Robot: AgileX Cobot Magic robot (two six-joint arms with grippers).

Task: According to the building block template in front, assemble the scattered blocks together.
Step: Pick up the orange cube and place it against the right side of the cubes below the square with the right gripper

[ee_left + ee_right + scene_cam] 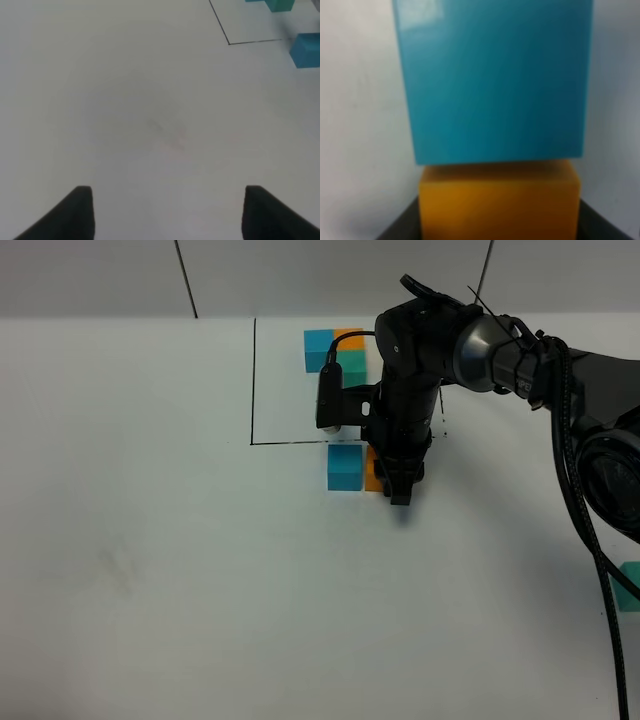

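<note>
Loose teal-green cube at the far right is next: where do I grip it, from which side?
Come straight down and pinch two opposite side faces of the teal-green cube. It sits flat on the table with nothing seen against it. The picture edge cuts it off, so square the jaws to it once closer.

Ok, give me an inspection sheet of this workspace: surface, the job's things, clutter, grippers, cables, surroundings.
Surface: white table, with a thin black hand-drawn rectangle on it.
Job's things: template L of sky-blue, orange and teal-green cubes inside the rectangle; loose sky-blue cube touching loose orange cube just outside it; loose teal-green cube at the right edge.
Clutter: nothing seen.
Grippers: right gripper shut on the loose orange cube; left gripper open, holding nothing.
Cables: black cable running down the right side.
Surroundings: grey wall panels.
</note>
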